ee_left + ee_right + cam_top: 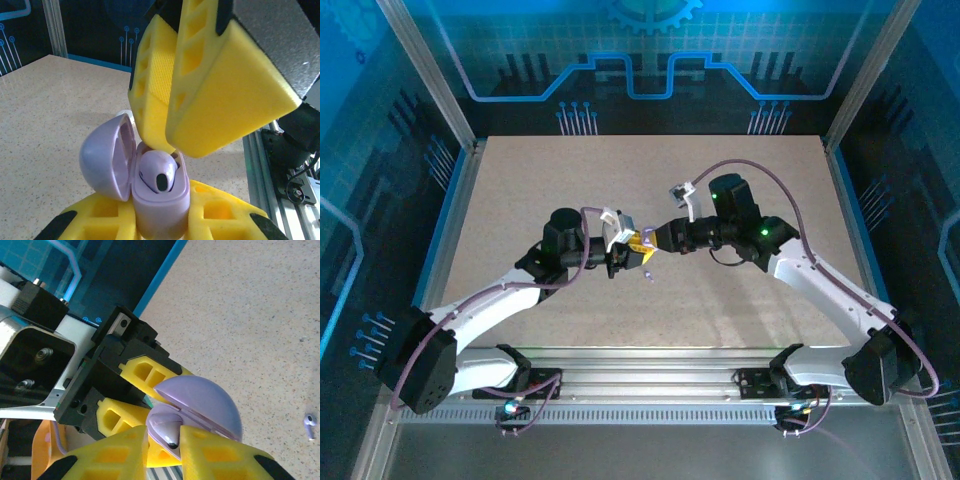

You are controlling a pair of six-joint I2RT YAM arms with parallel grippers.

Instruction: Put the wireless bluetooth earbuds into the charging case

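Note:
My left gripper (pixel 161 212) is shut on the lavender charging case (pixel 162 207) and holds it above the table. The case's domed lid (pixel 106 156) is swung open to the left. A purple earbud (pixel 157 172) sits in the case's near socket, dark tip up. My right gripper (pixel 166 442) comes in from above with its yellow fingers (pixel 220 100) closed on that earbud (pixel 169 427). The two grippers meet at mid-table, left gripper (pixel 625 256) against right gripper (pixel 650 241). A second earbud (pixel 310 426) lies loose on the table.
The speckled beige table (pixel 683 173) stretches open behind the arms. Aluminium frame posts and blue panels wall it in on three sides. A metal rail (pixel 650 365) runs along the near edge between the arm bases.

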